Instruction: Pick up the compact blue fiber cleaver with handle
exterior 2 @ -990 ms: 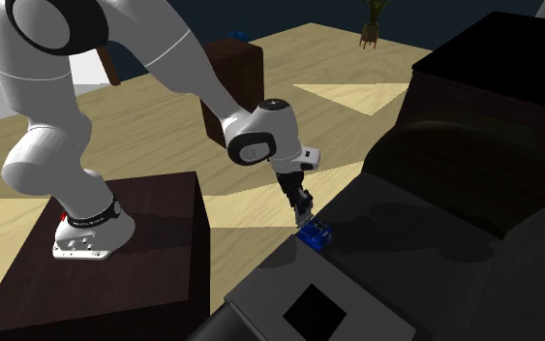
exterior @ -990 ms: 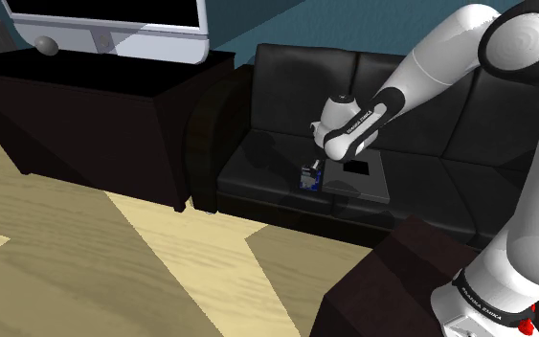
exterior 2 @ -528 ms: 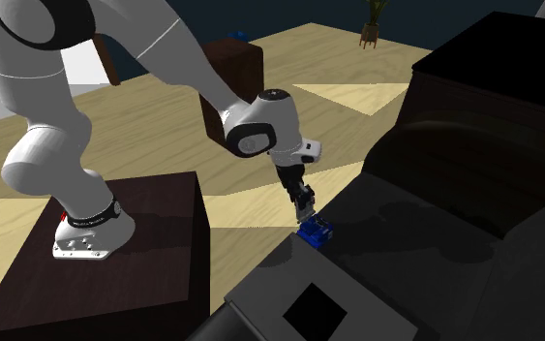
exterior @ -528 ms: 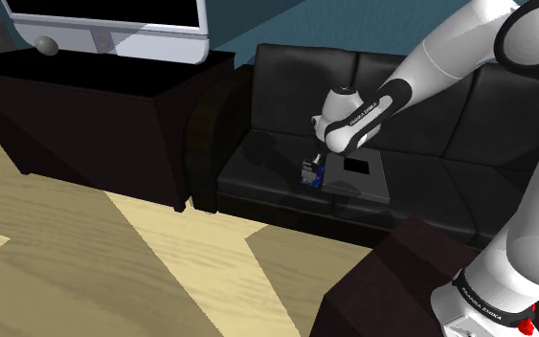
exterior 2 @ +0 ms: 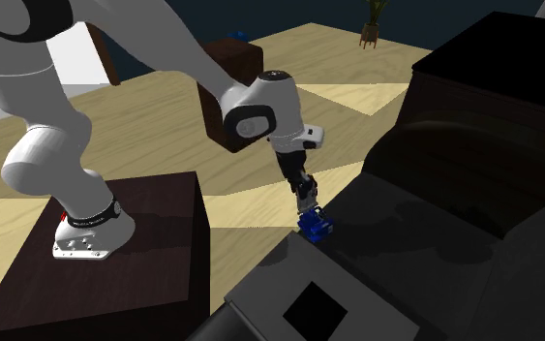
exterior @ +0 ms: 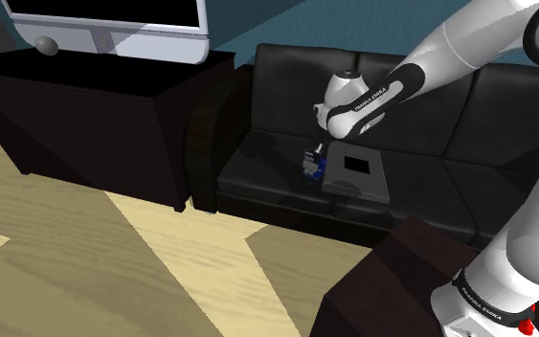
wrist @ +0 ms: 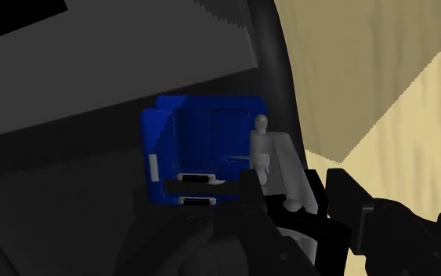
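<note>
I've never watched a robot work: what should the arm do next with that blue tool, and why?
Probably raise it straight up: the gripper looks closed on the pale handle of the blue tool, which is low over the black sofa.

One black sofa [exterior: 281, 182] with three back cushions [exterior: 301, 81]. Just above its seat is held one blue tool [exterior: 312, 165] with one pale handle [wrist: 277, 161], and just beside it on the seat lies one flat grey slab [exterior: 374, 185] bearing one black square [exterior: 353, 165]. Above the sofa's seat reaches one white arm [exterior: 449, 48], ending in one black gripper [exterior 2: 305, 199] with two fingers [wrist: 251, 200]. Beside the sofa's end stands one dark cabinet [exterior: 95, 115], carrying one screen [exterior: 114, 19] and one grey ball [exterior: 45, 45]. In front of the sofa stands one dark box [exterior 2: 154, 281] under the arm's base. Farther from the sofa, across the floor, are one small brown table [exterior 2: 236, 63] and one potted plant [exterior 2: 374, 19].
</note>
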Controlling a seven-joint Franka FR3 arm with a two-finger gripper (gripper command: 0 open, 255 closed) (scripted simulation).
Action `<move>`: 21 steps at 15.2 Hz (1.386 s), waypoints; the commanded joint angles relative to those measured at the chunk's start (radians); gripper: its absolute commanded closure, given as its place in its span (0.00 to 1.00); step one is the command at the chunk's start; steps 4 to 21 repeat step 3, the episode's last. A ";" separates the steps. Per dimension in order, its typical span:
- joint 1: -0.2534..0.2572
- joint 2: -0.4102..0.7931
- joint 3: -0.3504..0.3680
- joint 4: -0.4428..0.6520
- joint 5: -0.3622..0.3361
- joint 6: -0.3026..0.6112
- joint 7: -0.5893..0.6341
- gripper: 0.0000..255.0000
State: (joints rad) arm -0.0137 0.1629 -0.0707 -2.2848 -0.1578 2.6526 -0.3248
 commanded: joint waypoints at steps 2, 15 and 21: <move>0.000 -0.021 0.001 0.004 0.003 -0.025 -0.004 1.00; 0.000 -0.021 0.001 0.004 0.003 -0.025 -0.004 1.00; 0.000 -0.021 0.001 0.004 0.003 -0.025 -0.004 1.00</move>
